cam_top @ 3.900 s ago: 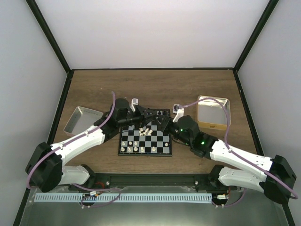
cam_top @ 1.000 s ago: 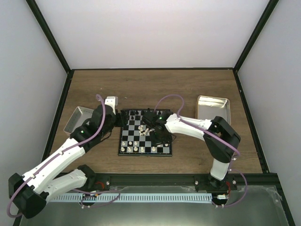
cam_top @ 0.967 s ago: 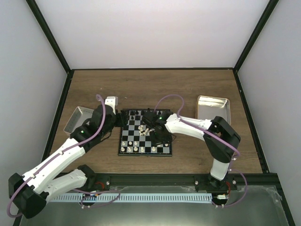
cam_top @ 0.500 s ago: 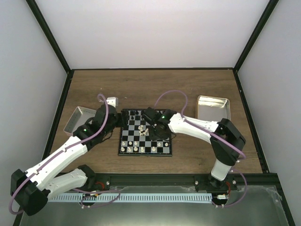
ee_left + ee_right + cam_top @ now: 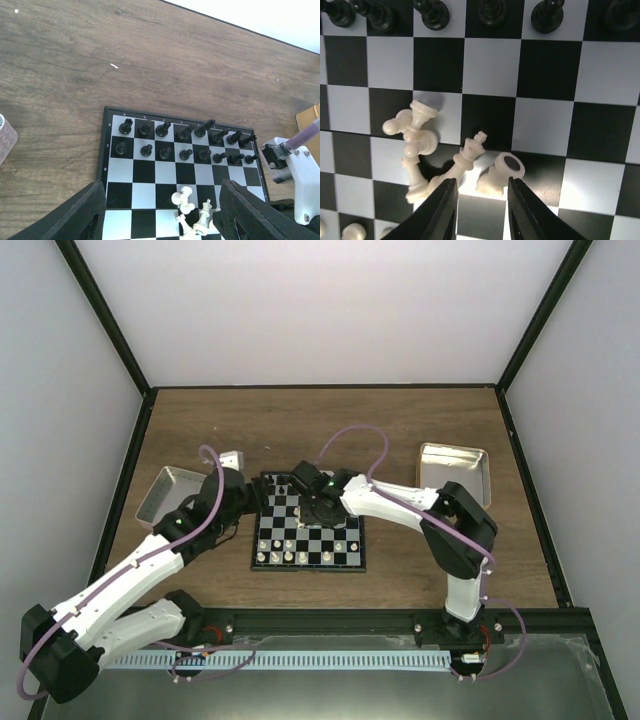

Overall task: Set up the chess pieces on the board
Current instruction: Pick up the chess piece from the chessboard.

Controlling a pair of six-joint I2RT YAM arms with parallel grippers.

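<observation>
The board (image 5: 342, 542) lies in the middle of the table. Black chess pieces (image 5: 185, 145) stand in two rows along its far side. A heap of tipped cream pieces (image 5: 415, 140) lies near the board's centre, and more cream pieces (image 5: 290, 556) stand along the near row. My right gripper (image 5: 481, 187) hangs open just over the board, gripping nothing. One tipped cream piece (image 5: 500, 175) lies just ahead of the gap between its fingers, base up. My left gripper (image 5: 162, 192) is open and empty above the board's left part.
A silver tray (image 5: 165, 495) sits left of the board, with a gold-rimmed tin (image 5: 452, 475) to the right. The right arm's white link (image 5: 300, 170) reaches over the board's right edge.
My right gripper has opened from shut, and its wrist has swung toward the board's far side. The left arm has barely shifted.
</observation>
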